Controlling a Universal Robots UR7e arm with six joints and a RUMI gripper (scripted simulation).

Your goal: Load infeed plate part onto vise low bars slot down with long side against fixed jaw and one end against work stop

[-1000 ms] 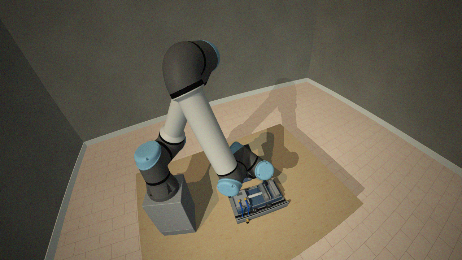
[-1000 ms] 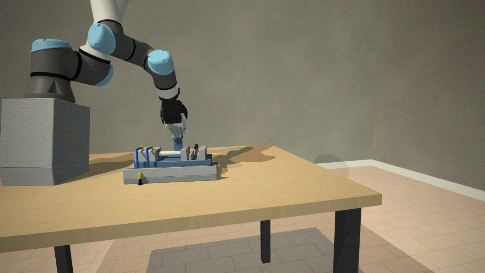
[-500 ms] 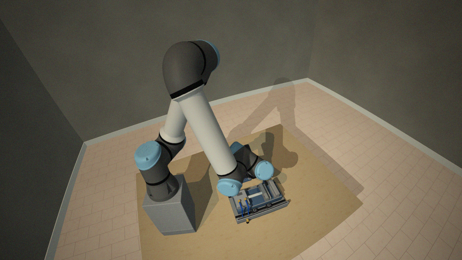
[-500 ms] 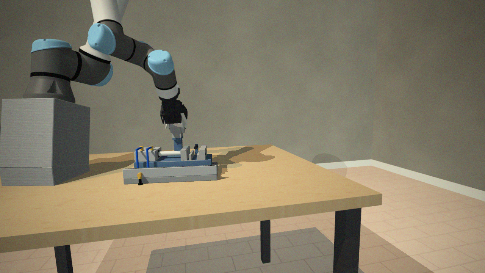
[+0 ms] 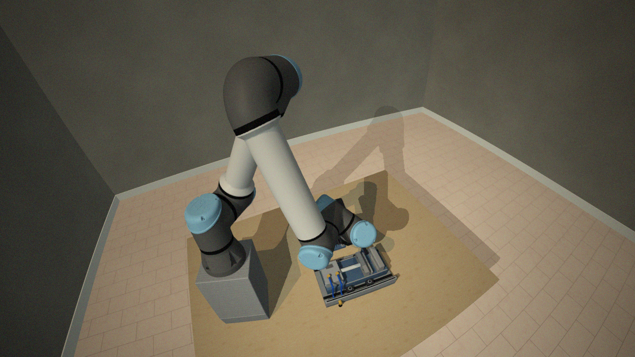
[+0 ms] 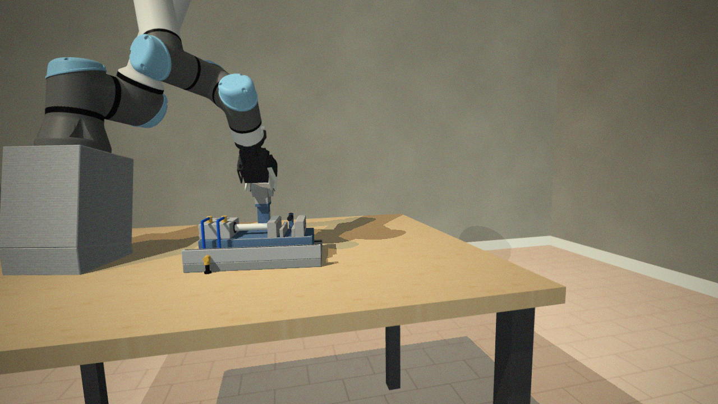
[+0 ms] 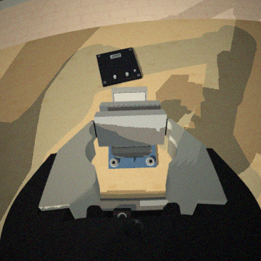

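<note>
The part (image 7: 130,128) is in the claw (image 6: 261,202) (image 7: 130,120), its ends between the two fingers, which are closed on it. It sits above a blue stand (image 6: 263,212) (image 7: 132,164); whether they touch, I cannot tell, nor which way the slot faces. The vise (image 5: 352,278) (image 6: 256,242) is near the stand on the worktop (image 5: 435,275) (image 6: 301,301), its jaws apart. A black panel (image 7: 119,67) lies beyond the part in the wrist view.

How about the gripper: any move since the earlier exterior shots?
No, none visible. The gripper sits in the same place relative to the vise, just behind it in the exterior view.
</note>
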